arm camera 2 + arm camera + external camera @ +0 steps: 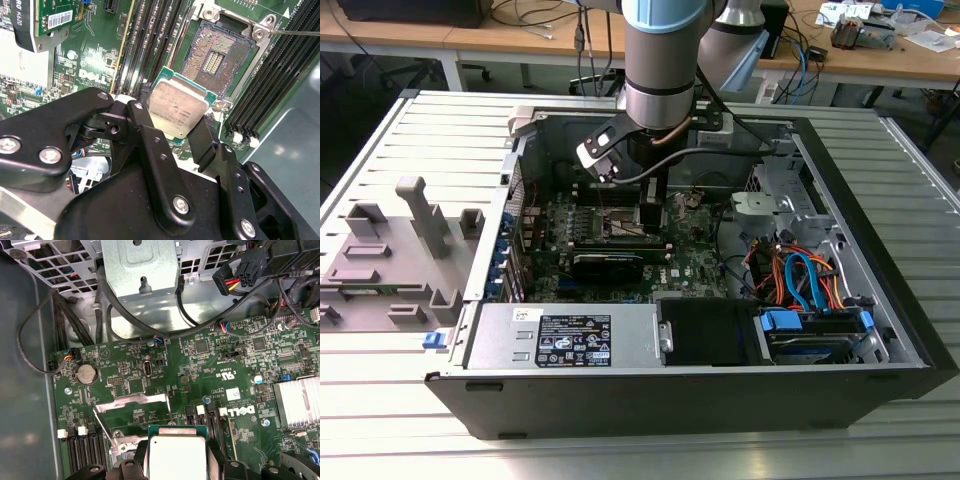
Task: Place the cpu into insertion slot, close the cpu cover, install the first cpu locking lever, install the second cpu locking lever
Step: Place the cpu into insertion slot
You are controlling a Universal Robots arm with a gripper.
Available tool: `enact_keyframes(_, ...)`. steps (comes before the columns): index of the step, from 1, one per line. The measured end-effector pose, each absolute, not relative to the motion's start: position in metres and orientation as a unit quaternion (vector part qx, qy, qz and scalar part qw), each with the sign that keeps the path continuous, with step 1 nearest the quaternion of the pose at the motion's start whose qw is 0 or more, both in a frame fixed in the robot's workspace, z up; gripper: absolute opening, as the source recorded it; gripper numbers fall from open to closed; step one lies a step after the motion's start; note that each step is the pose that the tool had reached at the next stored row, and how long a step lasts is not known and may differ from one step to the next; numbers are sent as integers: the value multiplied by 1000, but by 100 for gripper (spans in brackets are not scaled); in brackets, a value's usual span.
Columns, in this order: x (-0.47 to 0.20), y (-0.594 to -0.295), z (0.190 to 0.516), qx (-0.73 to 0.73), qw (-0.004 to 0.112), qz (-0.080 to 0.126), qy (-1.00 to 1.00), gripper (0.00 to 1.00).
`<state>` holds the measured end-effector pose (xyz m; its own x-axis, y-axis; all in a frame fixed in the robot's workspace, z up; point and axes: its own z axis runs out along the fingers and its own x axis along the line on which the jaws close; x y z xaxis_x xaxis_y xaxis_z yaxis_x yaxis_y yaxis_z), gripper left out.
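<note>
Holding the cpu (177, 105) flat between pinched fingers (202, 140), my gripper (172, 125) hangs just beside the insertion slot (217, 57), whose pin bed lies bare. In the exterior view I see it inside the open computer case (670, 400), just above the picture's centre.

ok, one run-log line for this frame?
gripper: shut on cpu | cpu: held beside slot, not seated | insertion slot: empty | cpu cover: open

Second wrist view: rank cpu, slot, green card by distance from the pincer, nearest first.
1. cpu: clamped in the pincer.
2. slot: just beyond the cpu, uncovered.
3. green card: farthest, across the memory slots.
</note>
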<state>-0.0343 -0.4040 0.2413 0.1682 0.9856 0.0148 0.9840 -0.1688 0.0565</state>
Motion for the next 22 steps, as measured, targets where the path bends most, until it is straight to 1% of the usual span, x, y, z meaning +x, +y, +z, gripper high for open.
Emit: enact_keyframes(22, -34, -404, 241, 772, 17, 24, 635, 55)
